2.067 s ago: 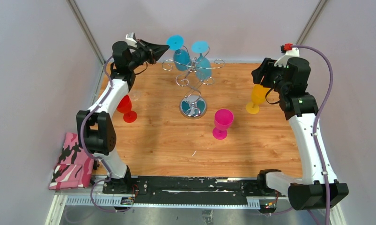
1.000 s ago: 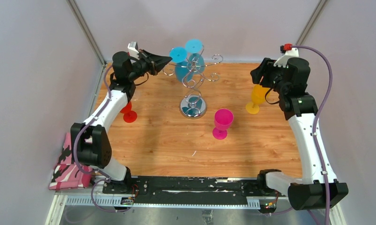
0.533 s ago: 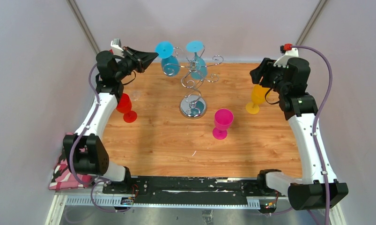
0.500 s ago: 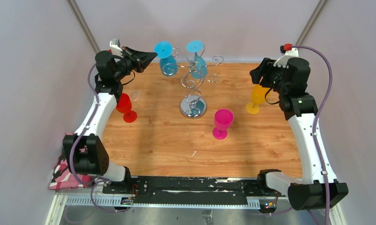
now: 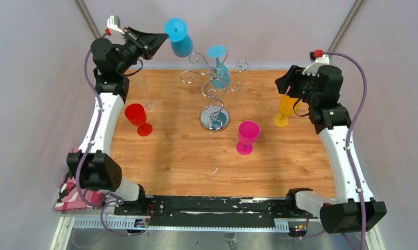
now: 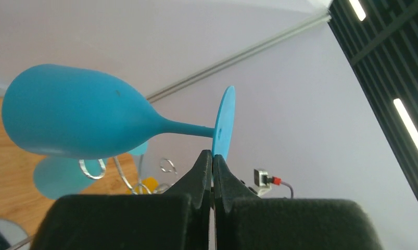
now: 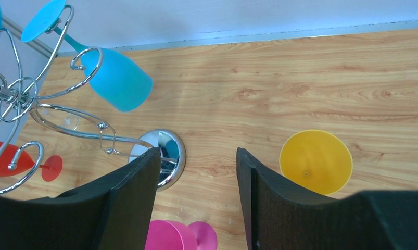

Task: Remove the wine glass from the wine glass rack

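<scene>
Blue and upside down, the wine glass [image 5: 179, 42] hangs in the air at the far left, clear of the wine glass rack [image 5: 213, 91], which stands toward the far middle of the desk [image 5: 186, 156]. My left gripper [image 6: 212, 154] is clenched on the edge of its round foot. A second blue glass [image 5: 221, 73] hangs upside down on the rack. My right gripper [image 7: 196, 166] is released, near the yellow glass [image 7: 315, 161] on the right.
</scene>
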`<action>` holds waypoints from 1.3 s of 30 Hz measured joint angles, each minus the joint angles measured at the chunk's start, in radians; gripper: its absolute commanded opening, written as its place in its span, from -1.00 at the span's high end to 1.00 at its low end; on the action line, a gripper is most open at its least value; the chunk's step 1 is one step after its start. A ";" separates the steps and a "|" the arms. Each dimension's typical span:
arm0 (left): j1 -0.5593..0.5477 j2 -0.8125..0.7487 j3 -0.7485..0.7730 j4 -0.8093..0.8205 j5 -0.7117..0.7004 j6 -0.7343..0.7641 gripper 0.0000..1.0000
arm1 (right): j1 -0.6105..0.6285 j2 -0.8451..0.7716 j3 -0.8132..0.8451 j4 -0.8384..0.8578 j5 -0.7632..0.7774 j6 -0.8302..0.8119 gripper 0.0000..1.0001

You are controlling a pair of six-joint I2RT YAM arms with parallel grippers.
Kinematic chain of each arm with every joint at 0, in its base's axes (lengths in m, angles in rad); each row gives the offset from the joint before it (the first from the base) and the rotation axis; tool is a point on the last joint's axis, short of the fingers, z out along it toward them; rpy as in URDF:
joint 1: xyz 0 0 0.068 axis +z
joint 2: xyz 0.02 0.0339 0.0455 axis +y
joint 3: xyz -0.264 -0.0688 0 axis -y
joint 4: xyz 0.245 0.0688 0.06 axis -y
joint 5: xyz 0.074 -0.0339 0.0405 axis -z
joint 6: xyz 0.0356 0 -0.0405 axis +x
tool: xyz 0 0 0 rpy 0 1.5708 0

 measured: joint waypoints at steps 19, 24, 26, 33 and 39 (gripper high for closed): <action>-0.129 0.101 -0.026 1.095 0.267 -0.429 1.00 | -0.252 0.102 -0.137 0.847 -0.646 0.564 -0.28; -0.168 0.323 -0.027 1.181 0.322 -0.484 1.00 | -0.262 0.329 -0.104 1.461 -0.748 1.044 -0.26; -0.186 0.365 -0.027 1.191 0.324 -0.492 1.00 | -0.257 0.443 -0.043 1.606 -0.766 1.201 -0.26; -0.245 0.354 -0.011 1.236 0.325 -0.496 1.00 | -0.222 0.576 0.030 1.770 -0.809 1.390 -0.28; -0.255 0.300 0.014 1.260 0.321 -0.504 1.00 | -0.152 0.582 0.102 1.821 -0.845 1.421 -0.28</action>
